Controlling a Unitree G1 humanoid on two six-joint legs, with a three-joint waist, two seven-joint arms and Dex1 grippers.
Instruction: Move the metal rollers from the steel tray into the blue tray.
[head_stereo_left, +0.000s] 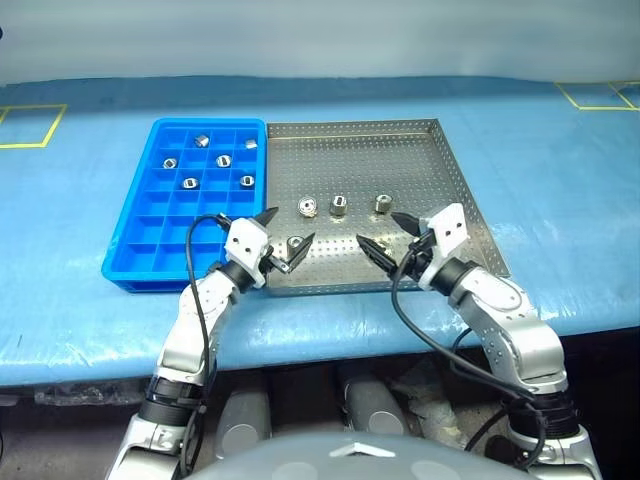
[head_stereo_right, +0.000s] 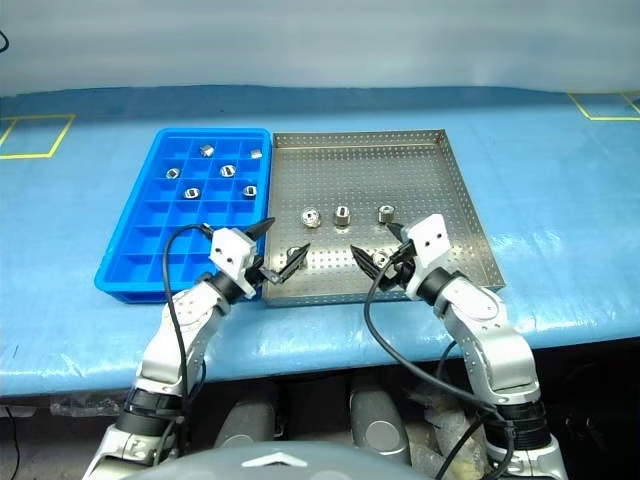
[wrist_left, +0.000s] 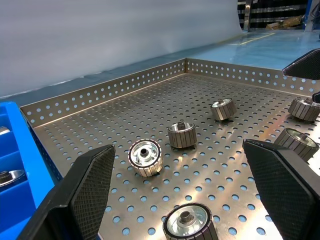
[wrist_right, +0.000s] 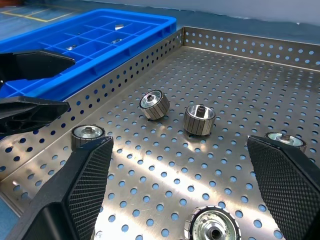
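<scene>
The steel tray (head_stereo_left: 455, 190) holds several metal rollers: three in a row, among them one at the middle (head_stereo_left: 339, 205), and two near the front rim. My left gripper (head_stereo_left: 288, 231) hovers open over the tray's front left corner. One roller (wrist_left: 190, 223) stands on the perforated floor just ahead of its fingers (wrist_left: 85, 192). My right gripper (head_stereo_left: 380, 232) is open too, over the front middle. Another roller (wrist_right: 212, 226) sits between its fingers (wrist_right: 75, 195). The blue tray (head_stereo_left: 140, 235) lies against the steel tray's left side, with several rollers (head_stereo_left: 223, 160) in its far compartments.
Both trays rest on a blue cloth-covered table (head_stereo_left: 560, 200) with yellow tape marks at the far corners (head_stereo_left: 30, 125). The two grippers point toward each other, their tips a short gap apart. Black cables loop off each wrist (head_stereo_left: 200, 240).
</scene>
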